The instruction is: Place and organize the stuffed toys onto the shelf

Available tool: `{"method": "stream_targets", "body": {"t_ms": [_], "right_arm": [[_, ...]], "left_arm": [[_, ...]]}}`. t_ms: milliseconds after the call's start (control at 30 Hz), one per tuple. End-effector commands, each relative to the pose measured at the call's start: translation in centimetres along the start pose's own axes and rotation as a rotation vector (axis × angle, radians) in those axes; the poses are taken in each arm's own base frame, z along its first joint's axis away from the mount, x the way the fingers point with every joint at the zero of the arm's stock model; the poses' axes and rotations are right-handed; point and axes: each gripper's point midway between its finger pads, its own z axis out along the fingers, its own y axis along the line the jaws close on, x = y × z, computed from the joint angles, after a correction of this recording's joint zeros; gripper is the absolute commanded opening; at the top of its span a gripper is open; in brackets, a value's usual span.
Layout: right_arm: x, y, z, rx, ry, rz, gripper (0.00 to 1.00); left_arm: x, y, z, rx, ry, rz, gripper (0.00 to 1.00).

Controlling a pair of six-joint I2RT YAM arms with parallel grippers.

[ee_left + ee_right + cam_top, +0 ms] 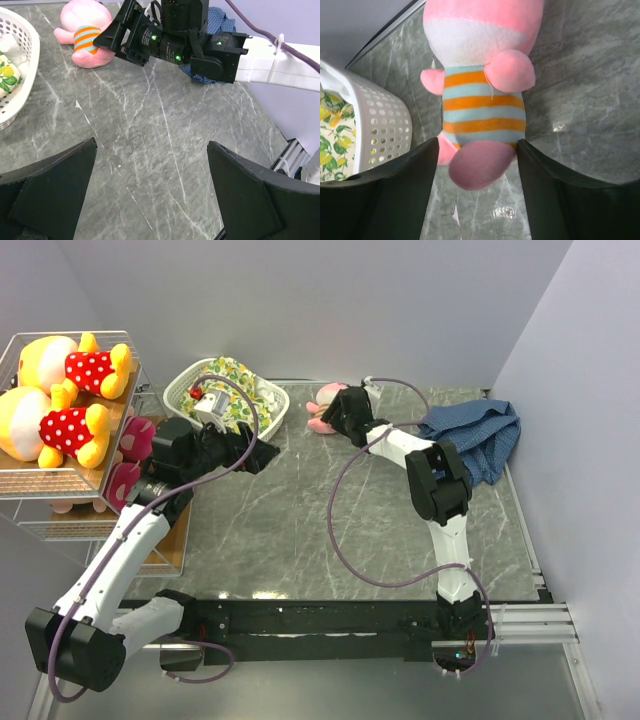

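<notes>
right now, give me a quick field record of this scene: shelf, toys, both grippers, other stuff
shelf: top tier holds two yellow bears in red dotted shirts, lying side by side
lower tier: pink plush toys, partly hidden
loose toy: pink plush doll in orange-blue striped shirt, lying on the table near the white basket
right gripper: jaws either side of the doll's lower body, firm grip unclear
left gripper: wide open, empty
other: floral cloth in basket; blue checked cloth far right

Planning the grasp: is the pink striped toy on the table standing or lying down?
Lying down: the pink striped toy sprawls flat on the table, its body between the right gripper's open fingers.
</notes>
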Motion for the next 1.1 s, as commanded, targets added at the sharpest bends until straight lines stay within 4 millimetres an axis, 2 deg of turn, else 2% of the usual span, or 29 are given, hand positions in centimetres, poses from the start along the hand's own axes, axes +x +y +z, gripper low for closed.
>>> {"method": "stream_targets", "body": {"t_ms": [0, 33, 67, 100, 167, 200, 233, 300, 333, 400, 433, 467, 500, 533, 567, 600, 700, 733, 767, 800, 867, 933, 967, 1000, 1067], "right_arm": [[-1.5, 2.1, 0.1, -0.086, -0.02, -0.007, 0.59], [-1.2, 2.0, -0.1, -0.091, -0.015, -0.012, 0.54], [-1.3, 1.9, -0.2, -0.093, -0.017, -0.016, 0.4], [-1.7, 2.2, -0.7, -0.105, -0.027, -0.024, 0.32], [-1.3, 1.9, -1.3, -0.11, -0.025, -0.04, 0.14], [-1.9, 2.3, -2.0, -0.125, -0.036, -0.052, 0.11], [-1.4, 1.7, -2.4, -0.125, -0.028, -0.063, 0.08], [-1.7, 2.3, -3.7, -0.163, -0.029, -0.086, 0.01], [-0.9, 1.5, -4.1, -0.161, -0.012, -0.095, 0.0], [-0.8, 2.2, -5.8, -0.207, -0.002, -0.109, 0.0], [0.4, 1.0, -6.2, -0.201, 0.026, -0.115, 0.0], [0.8, 0.8, -6.9, -0.206, 0.031, -0.116, 0.0], [1.8, 0.5, -8.3, -0.232, 0.067, -0.126, 0.0], [2.1, 0.4, -9.1, -0.244, 0.07, -0.132, 0.0], [2.0, 1.1, -10.6, -0.27, 0.063, -0.142, 0.0], [3.4, -0.3, -11.3, -0.253, 0.092, -0.163, 0.0], [5.6, -1.4, -14.4, -0.261, 0.136, -0.191, 0.0], [6.3, -1.3, -15.2, -0.282, 0.152, -0.197, 0.0], [6.2, -0.8, -16.5, -0.311, 0.147, -0.199, 0.0], [8.2, -1.4, -17.4, -0.316, 0.186, -0.219, 0.0], [9.7, -0.6, -19.4, -0.382, 0.236, -0.242, 0.0], [12.6, -0.2, -21.4, -0.448, 0.318, -0.28, 0.0], [13.1, 0.2, -22.3, -0.48, 0.331, -0.292, 0.0], [14.6, 0.3, -23.3, -0.504, 0.365, -0.309, 0.0], [15.6, 0.7, -24.6, -0.544, 0.395, -0.325, 0.0]], "left_arm": [[-1.1, -0.5, -0.4, 0.017, -0.05, 0.048, 0.99], [-1.1, -0.5, -0.4, 0.019, -0.051, 0.05, 0.99], [-1.1, -0.5, -0.4, 0.02, -0.049, 0.049, 0.99], [-1.1, -0.5, -0.4, 0.02, -0.049, 0.051, 0.99], [-0.9, -0.4, -0.3, 0.021, -0.044, 0.055, 0.99], [-1.0, -0.4, -0.4, 0.022, -0.045, 0.057, 0.99], [-0.9, -0.3, -0.3, 0.02, -0.045, 0.06, 0.99], [-0.9, -0.5, -0.4, 0.025, -0.047, 0.065, 0.98], [-0.8, -0.5, -0.4, 0.03, -0.045, 0.067, 0.98], [-0.8, -0.5, -0.3, 0.031, -0.045, 0.068, 0.98], [-0.7, -0.6, -0.3, 0.035, -0.043, 0.07, 0.98], [-0.7, -0.5, -0.3, 0.034, -0.041, 0.07, 0.97], [-0.6, -0.5, -0.2, 0.035, -0.038, 0.069, 0.97], [-0.5, -0.3, -0.1, 0.029, -0.035, 0.067, 0.97], [-0.4, -0.2, 0.0, 0.025, -0.028, 0.064, 0.97], [-0.3, -0.1, 0.0, 0.023, -0.026, 0.064, 0.97], [-0.2, 0.3, 0.3, 0.008, -0.017, 0.057, 0.96], [-0.1, 0.3, 0.3, 0.01, -0.013, 0.064, 0.96], [-0.1, 0.1, 0.3, 0.022, -0.012, 0.068, 0.96], [0.0, 0.0, 0.3, 0.03, -0.012, 0.071, 0.96], [0.2, -0.3, 0.4, 0.052, -0.004, 0.077, 0.96], [0.5, -0.4, 0.6, 0.07, 0.013, 0.08, 0.96], [0.6, -0.5, 0.6, 0.079, 0.016, 0.083, 0.96], [0.8, -0.9, 0.6, 0.102, 0.025, 0.087, 0.95], [1.2, -1.3, 0.7, 0.124, 0.041, 0.096, 0.94]]}}
